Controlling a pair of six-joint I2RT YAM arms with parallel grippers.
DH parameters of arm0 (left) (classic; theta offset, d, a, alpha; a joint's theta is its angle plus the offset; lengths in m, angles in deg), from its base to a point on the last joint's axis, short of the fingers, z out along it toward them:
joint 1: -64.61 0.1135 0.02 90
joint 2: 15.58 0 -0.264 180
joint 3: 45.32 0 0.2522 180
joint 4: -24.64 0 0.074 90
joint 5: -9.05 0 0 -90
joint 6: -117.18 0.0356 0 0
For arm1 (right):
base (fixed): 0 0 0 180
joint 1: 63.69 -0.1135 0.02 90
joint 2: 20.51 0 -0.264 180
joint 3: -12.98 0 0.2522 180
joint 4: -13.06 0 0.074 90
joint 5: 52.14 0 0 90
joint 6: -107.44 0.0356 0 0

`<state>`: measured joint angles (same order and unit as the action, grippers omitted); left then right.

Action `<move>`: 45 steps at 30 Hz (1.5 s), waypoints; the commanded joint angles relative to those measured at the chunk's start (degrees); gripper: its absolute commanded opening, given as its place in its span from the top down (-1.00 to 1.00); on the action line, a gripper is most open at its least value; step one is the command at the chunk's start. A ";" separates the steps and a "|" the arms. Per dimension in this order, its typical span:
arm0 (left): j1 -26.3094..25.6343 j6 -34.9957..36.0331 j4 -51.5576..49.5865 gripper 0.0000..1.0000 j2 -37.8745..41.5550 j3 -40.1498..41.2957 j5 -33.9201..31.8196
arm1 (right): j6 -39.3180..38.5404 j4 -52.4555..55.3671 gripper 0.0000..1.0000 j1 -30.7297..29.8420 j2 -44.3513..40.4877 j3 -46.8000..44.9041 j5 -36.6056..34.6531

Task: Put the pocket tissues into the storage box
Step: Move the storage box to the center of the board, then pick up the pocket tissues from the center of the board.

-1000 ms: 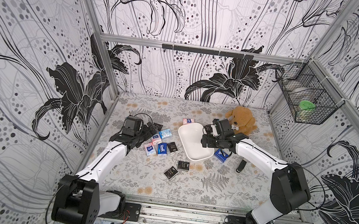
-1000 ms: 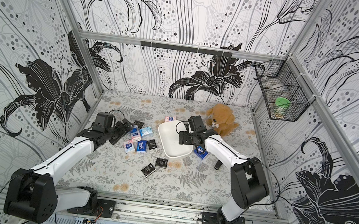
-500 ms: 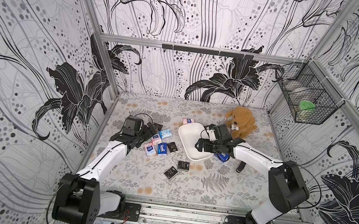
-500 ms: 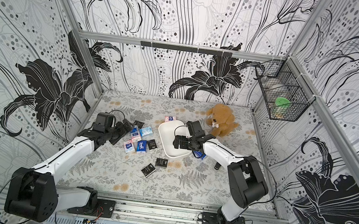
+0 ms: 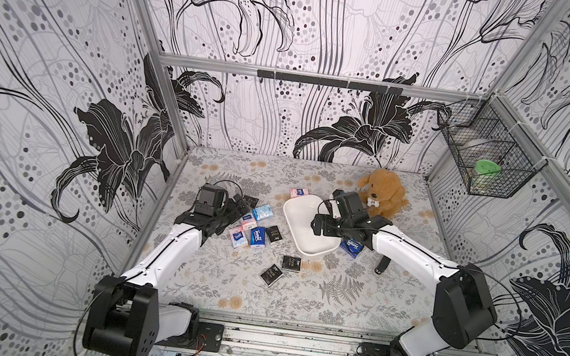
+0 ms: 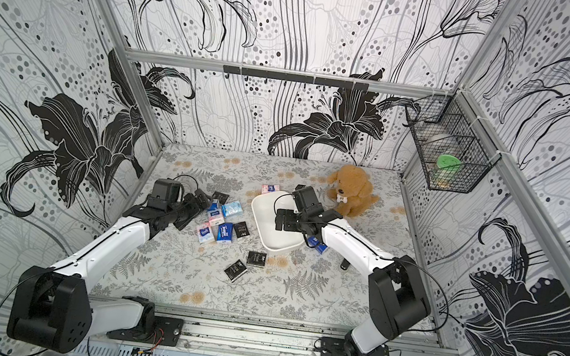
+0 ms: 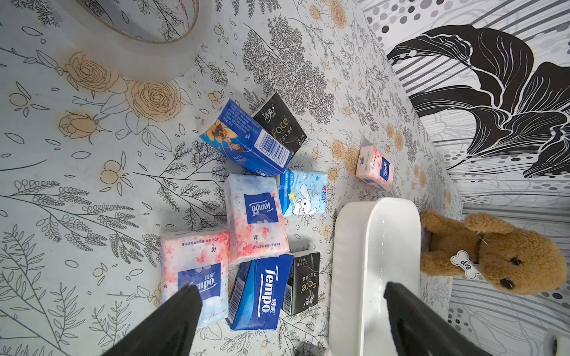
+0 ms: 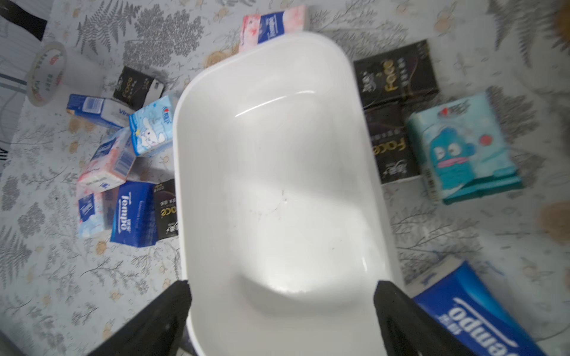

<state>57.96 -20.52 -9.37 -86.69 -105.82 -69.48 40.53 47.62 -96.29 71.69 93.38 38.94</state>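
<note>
The storage box (image 5: pixel 299 239), a white tray, sits mid-table and looks empty in the right wrist view (image 8: pixel 277 154). Several pocket tissues lie in a cluster to its left, among them a dark blue packet (image 5: pixel 257 237) (image 7: pixel 262 289). Two black packets (image 5: pixel 291 263) lie in front of the box, a pink one (image 5: pixel 298 192) lies behind it and a blue one (image 5: pixel 351 248) lies to its right. My right gripper (image 5: pixel 318 225) (image 8: pixel 283 286) hangs open over the box and holds nothing. My left gripper (image 5: pixel 236 208) (image 7: pixel 293 291) is open above the cluster.
A brown plush dog (image 5: pixel 382 195) sits behind the box on the right. A black stick (image 5: pixel 381 264) lies near my right arm. A clear tape roll (image 7: pixel 132 30) lies beyond the cluster. A wire basket (image 5: pixel 484 156) hangs on the right wall.
My right gripper has swung left and forward from the box's right rim to over its inside. The left arm has stayed where it was.
</note>
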 commanded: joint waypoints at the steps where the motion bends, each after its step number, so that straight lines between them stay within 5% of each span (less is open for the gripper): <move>1: -0.03 1.16 0.62 -0.95 0.36 -0.03 -0.37 | -5.65 5.26 -0.95 2.47 3.06 1.74 -3.26; 8: -0.02 1.20 0.04 -0.95 1.05 -0.37 -0.74 | -7.53 3.45 -0.97 3.96 9.35 2.73 5.75; 20: -0.06 -0.02 1.09 -0.95 0.39 -0.19 0.09 | 6.00 -8.87 -0.99 1.64 1.59 -5.28 18.49; 31: -0.11 0.72 0.91 -0.95 0.65 0.24 0.48 | -6.39 8.78 -0.95 5.95 -2.70 -5.06 0.77; 45: -0.08 1.02 0.13 -0.95 1.06 -0.54 0.58 | -11.55 8.58 -0.92 11.33 3.13 -5.34 3.12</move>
<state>57.91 -20.52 -9.74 -86.32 -105.82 -69.13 30.02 54.81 -85.08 74.23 88.44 40.91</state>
